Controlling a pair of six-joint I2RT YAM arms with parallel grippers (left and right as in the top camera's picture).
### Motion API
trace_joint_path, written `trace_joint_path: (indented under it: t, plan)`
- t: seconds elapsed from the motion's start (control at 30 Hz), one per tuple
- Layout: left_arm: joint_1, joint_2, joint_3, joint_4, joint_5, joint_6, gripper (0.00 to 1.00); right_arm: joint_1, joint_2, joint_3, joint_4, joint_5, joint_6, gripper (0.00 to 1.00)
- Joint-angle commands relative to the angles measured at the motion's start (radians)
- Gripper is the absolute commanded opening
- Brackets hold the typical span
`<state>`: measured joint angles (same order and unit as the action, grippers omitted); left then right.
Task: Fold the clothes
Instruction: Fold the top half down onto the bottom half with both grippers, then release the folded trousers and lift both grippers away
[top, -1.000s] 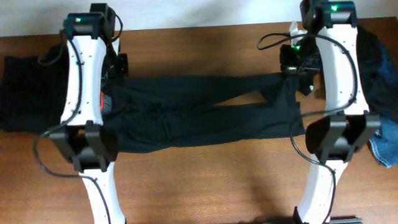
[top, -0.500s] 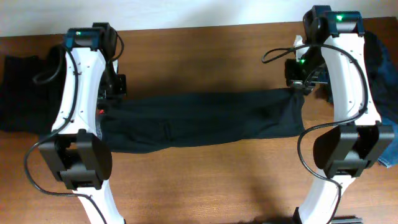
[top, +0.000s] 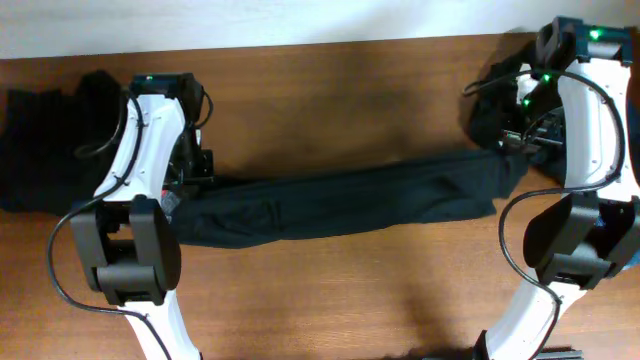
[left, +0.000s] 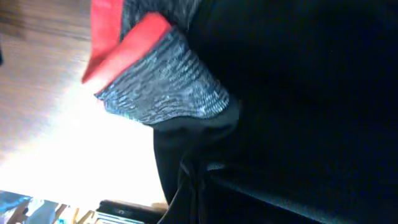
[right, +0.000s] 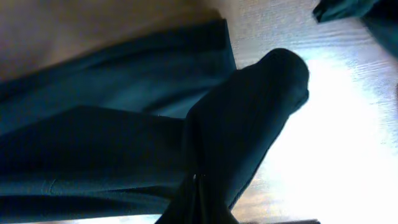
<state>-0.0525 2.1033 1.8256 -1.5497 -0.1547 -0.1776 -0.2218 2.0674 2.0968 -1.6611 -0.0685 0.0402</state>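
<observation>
Black trousers (top: 340, 200): pulled out in one long band across the table (top: 330, 90), running from 9 o'clock to 3 o'clock, with the right end riding a little higher, toward 2 o'clock.
Left gripper (top: 183, 192): clamped on the trousers' 9 o'clock end, where the cloth bunches under the wrist.
Right gripper (top: 512, 150): clenched on the 3 o'clock end, with the fabric gathered up to it.
Left wrist view: black cloth fills the frame from 12 round to 6 o'clock and hides the fingers.
Red-and-grey band (left: 155, 74): at 10 o'clock in that view, touching the black fabric; whether it belongs to the trousers cannot be told.
Right wrist view: a folded leg end rises toward 1 o'clock, and the cloth narrows to a pinch at 6 o'clock, covering the fingers.
Dark heap (top: 45, 140): at the table's 9 o'clock edge, beside the left arm.
Dark garments (top: 490, 105): at 2 o'clock, just behind the right gripper.
</observation>
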Motion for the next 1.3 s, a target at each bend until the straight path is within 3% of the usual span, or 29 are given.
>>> trace_joint_path:
  t: [0.0, 0.23, 0.37, 0.43, 0.53, 0.6, 0.63, 0.73, 0.83, 0.97, 1.17, 1.27]
  plan:
    - [0.009, -0.026, -0.023, 0.001, -0.053, -0.012, 0.01, -0.011, 0.0, -0.087, 0.037, 0.05, -0.007, 0.04]
    - [0.009, -0.026, -0.023, 0.001, -0.053, -0.011, 0.01, 0.006, 0.0, -0.229, 0.08, 0.047, -0.006, 0.07]
    - [0.009, -0.026, -0.024, -0.006, -0.052, -0.012, 0.01, 0.006, 0.0, -0.246, 0.088, 0.047, -0.006, 0.33]
    - [0.009, -0.026, -0.026, -0.019, -0.052, -0.012, 0.0, 0.006, 0.0, -0.246, 0.098, 0.047, -0.006, 0.58]
    - [0.009, -0.026, -0.026, -0.033, -0.052, -0.011, 0.01, 0.006, 0.0, -0.246, 0.116, 0.04, -0.006, 0.72]
    - [0.009, -0.026, -0.026, -0.034, -0.052, -0.011, 0.02, 0.006, 0.0, -0.246, 0.126, 0.028, -0.006, 0.72]
    - [0.009, -0.026, -0.026, -0.035, -0.052, -0.011, 0.06, 0.006, 0.0, -0.246, 0.131, 0.024, -0.006, 0.72]
    - [0.009, -0.026, -0.026, -0.042, -0.052, -0.007, 0.54, 0.006, 0.0, -0.246, 0.137, 0.024, -0.006, 0.72]
    - [0.009, -0.026, -0.026, -0.044, -0.053, 0.014, 0.86, 0.006, 0.0, -0.246, 0.138, 0.023, -0.006, 0.72]
    - [0.009, -0.026, -0.025, -0.025, -0.052, 0.014, 0.98, 0.006, 0.0, -0.246, 0.141, 0.014, -0.007, 0.72]
    - [0.009, -0.043, -0.023, -0.009, -0.052, 0.014, 0.99, 0.006, 0.0, -0.246, 0.143, 0.006, -0.006, 0.72]
    - [0.009, -0.071, -0.023, 0.011, -0.052, 0.014, 0.99, -0.012, 0.0, -0.246, 0.174, -0.1, -0.012, 0.76]
